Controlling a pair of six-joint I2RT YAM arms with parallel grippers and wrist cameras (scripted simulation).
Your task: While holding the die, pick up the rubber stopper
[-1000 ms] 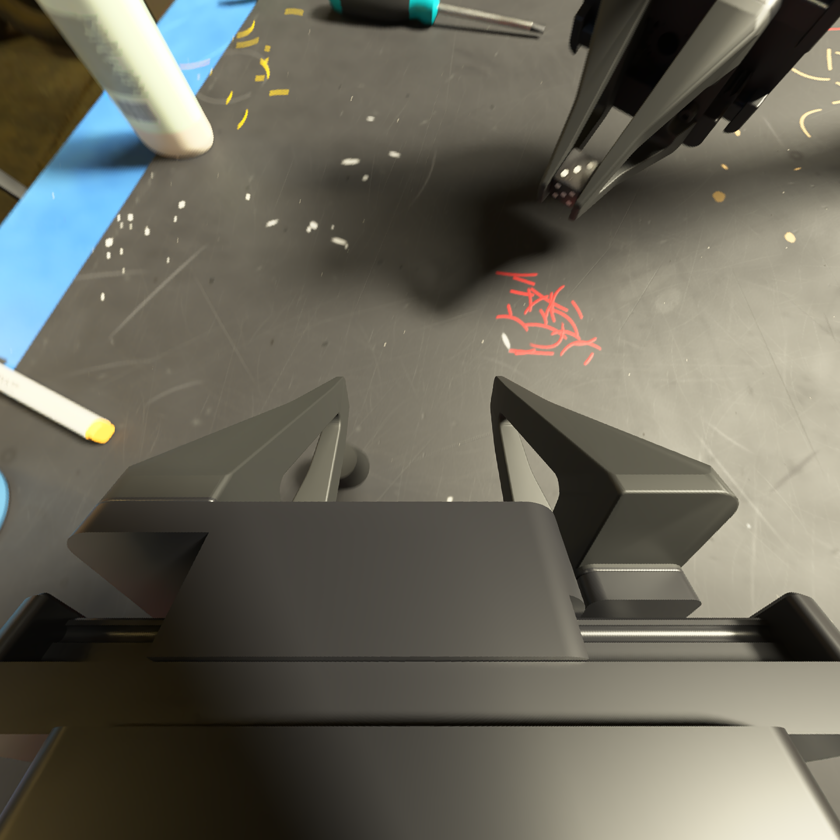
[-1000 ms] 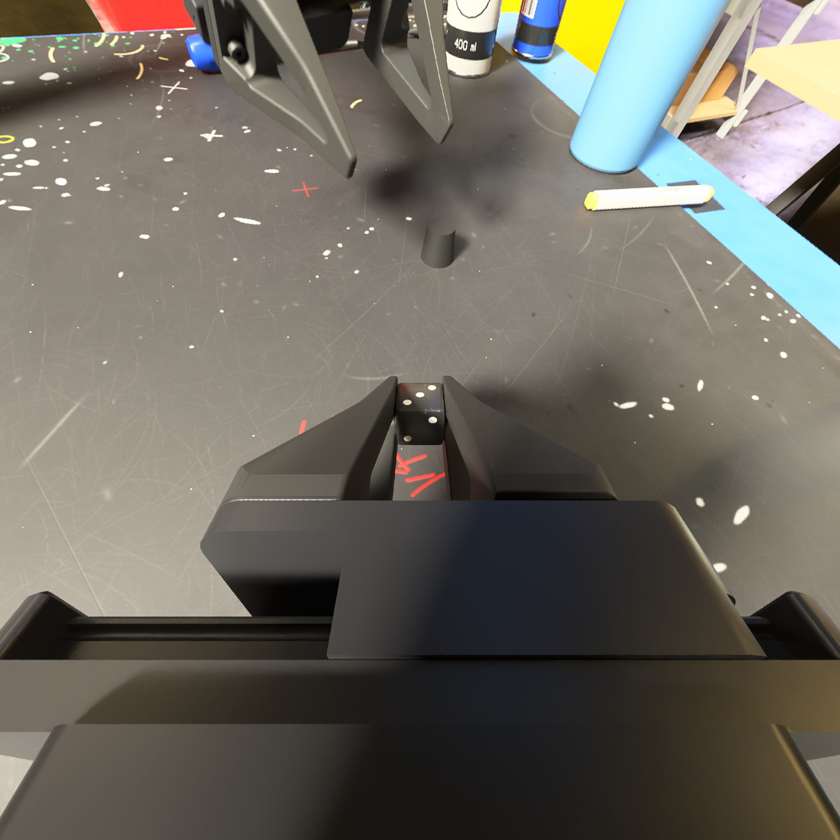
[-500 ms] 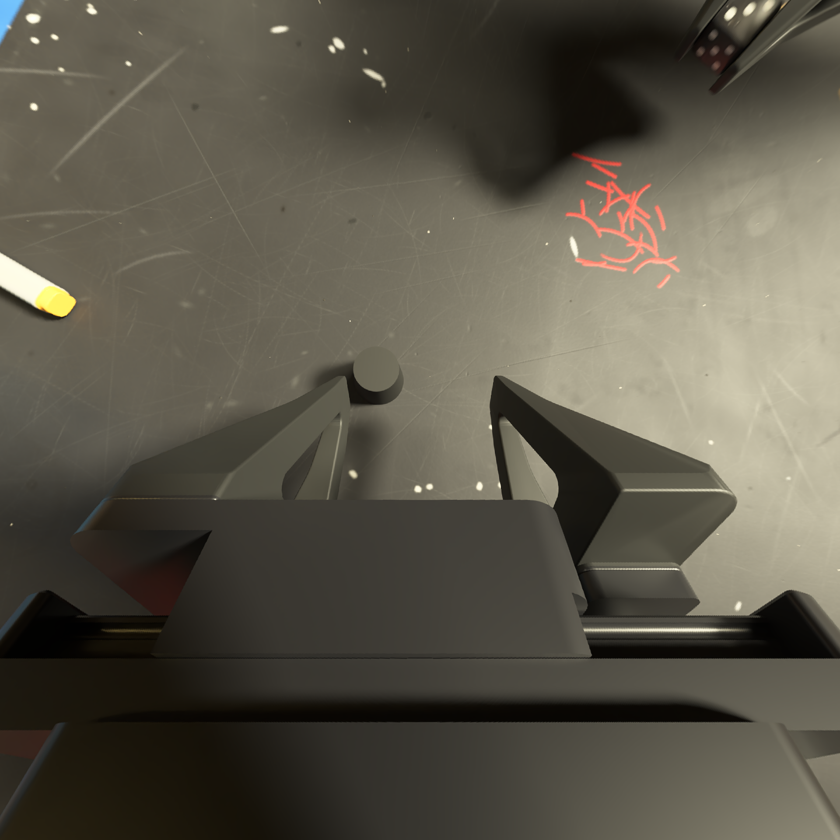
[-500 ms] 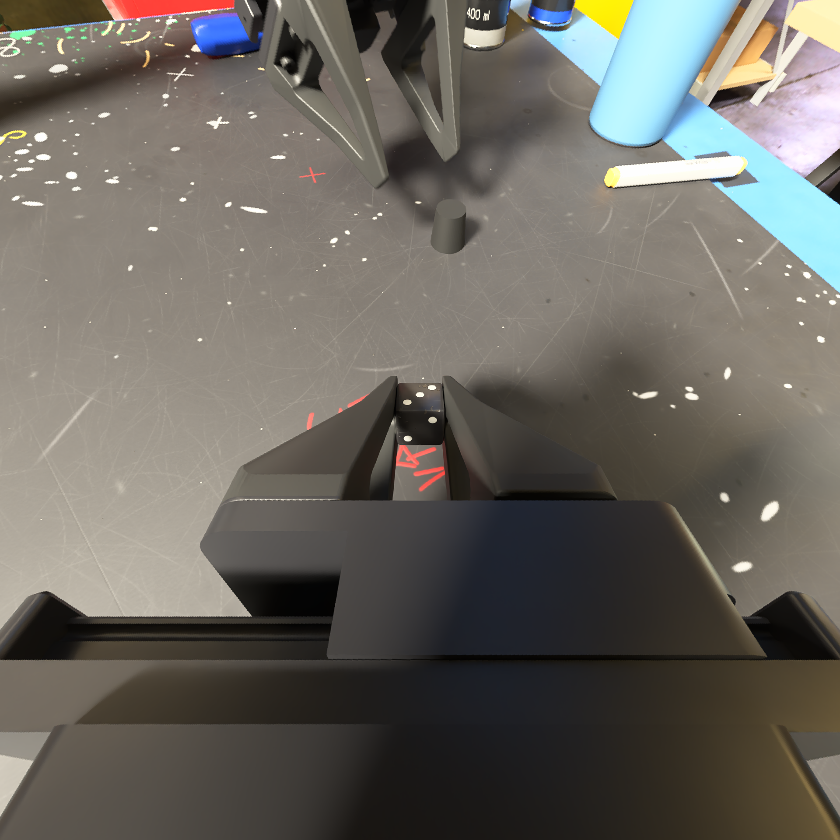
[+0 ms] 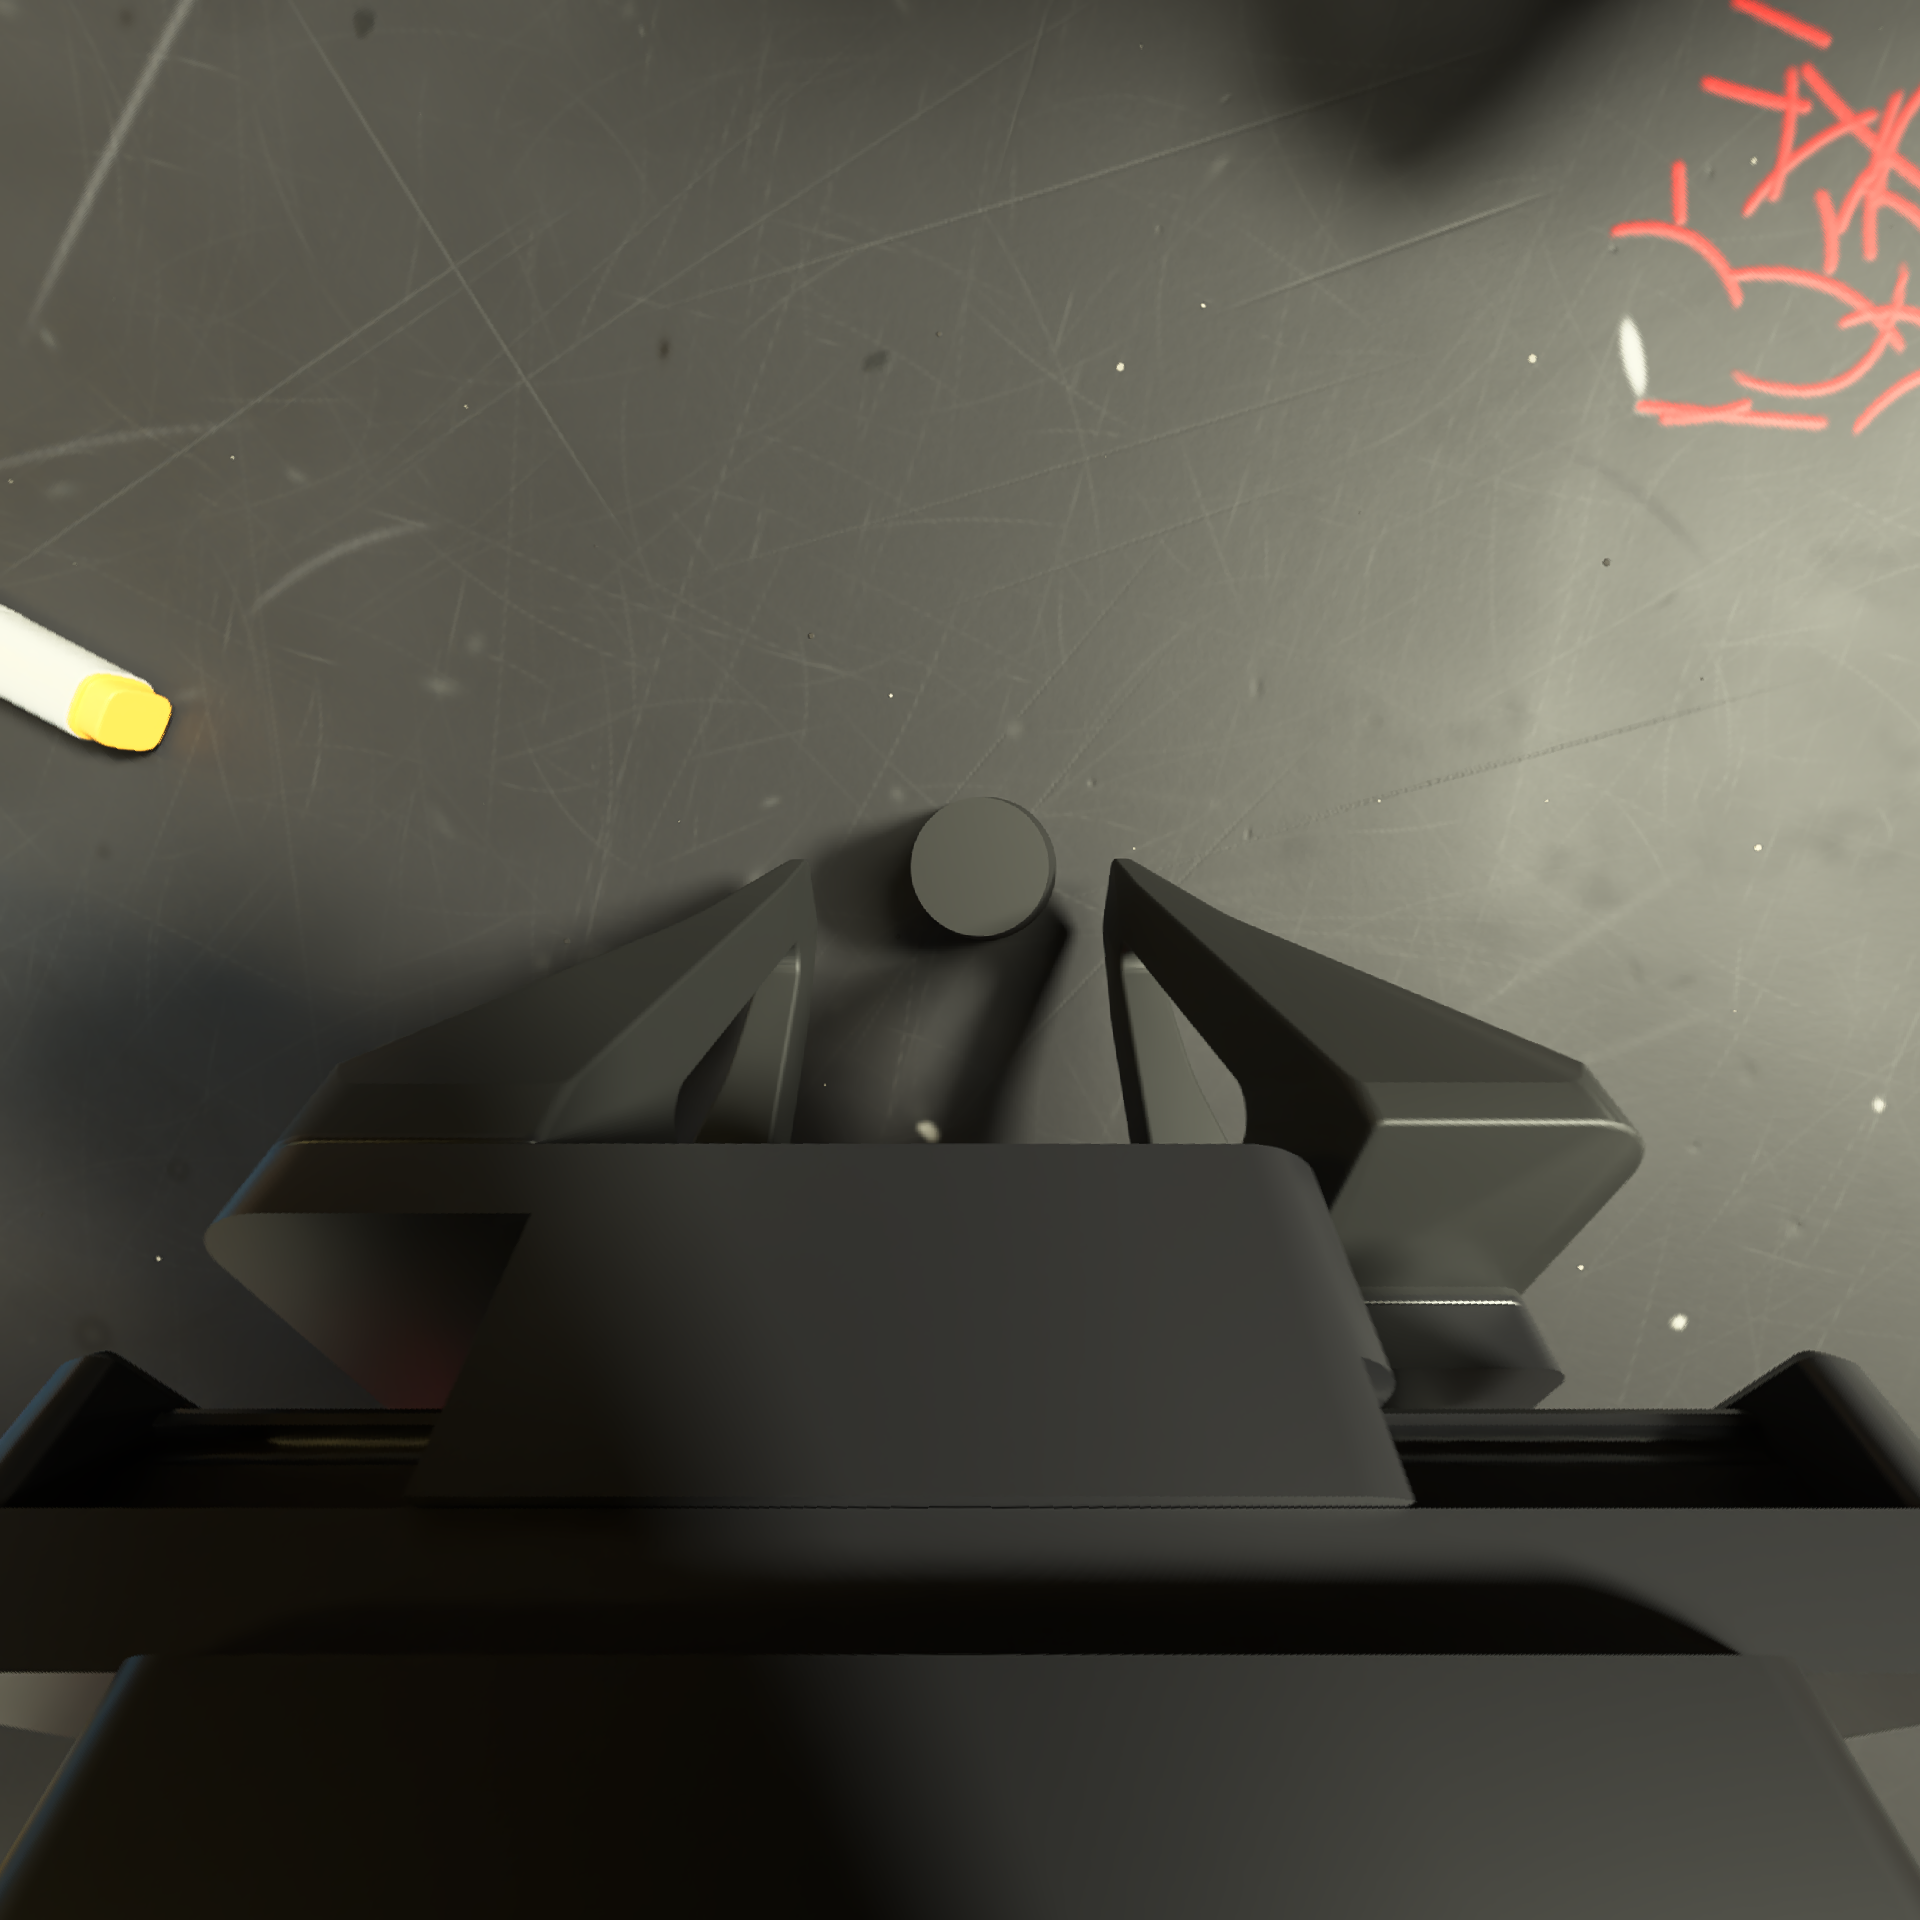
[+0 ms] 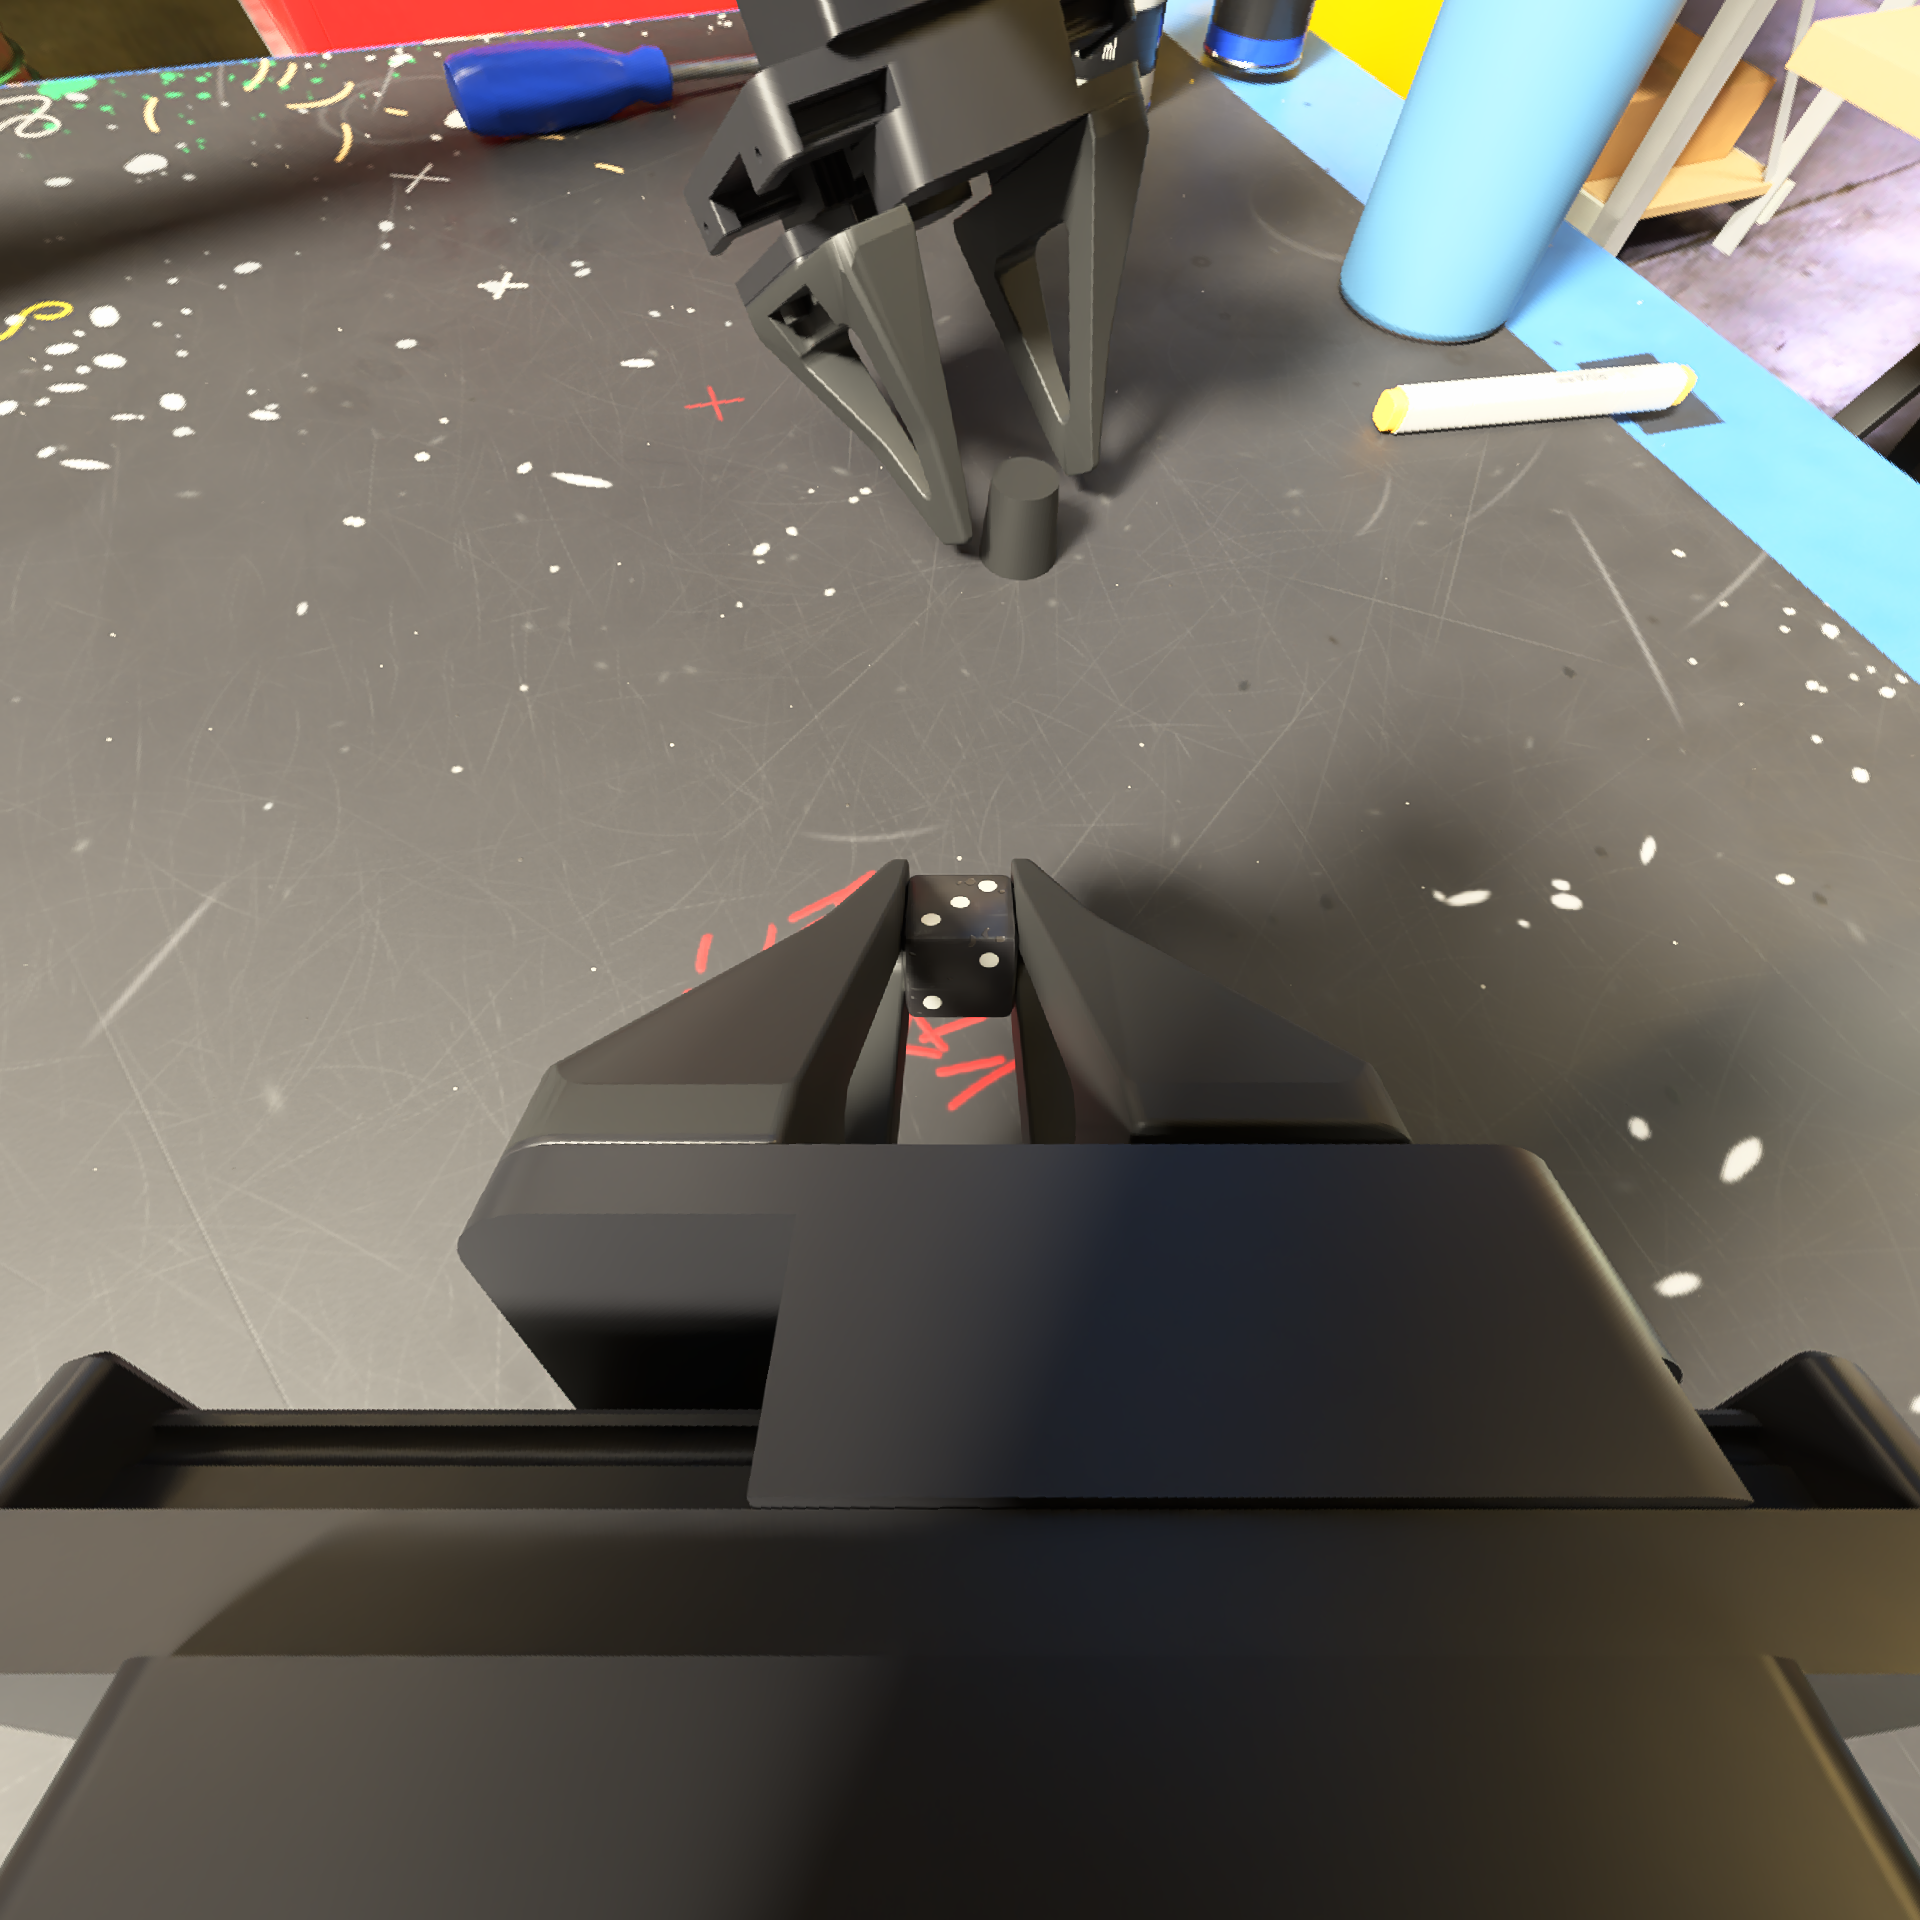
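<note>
The rubber stopper [image 5: 983, 869] is a small dark grey cylinder standing upright on the dark scratched table. My left gripper [image 5: 958, 878] is open, pointing down, with its fingertips on either side of the stopper and close to the table. In the right wrist view the stopper [image 6: 1022, 516] stands between the left gripper's [image 6: 1018, 509] two fingers. My right gripper [image 6: 960, 883] is shut on a black die [image 6: 958, 943] with white pips and holds it above the table.
A white marker with a yellow cap [image 5: 73, 691] lies to the left, also seen in the right wrist view [image 6: 1532, 397] near the blue table edge. A light blue cylinder [image 6: 1486, 166] and a blue-handled screwdriver [image 6: 561, 85] stand farther off. Red scribbles [image 5: 1797, 260] mark the table.
My left gripper has come down and shifted so that the stopper now stands between its open fingers. The right gripper still holds the die and has drawn slightly back.
</note>
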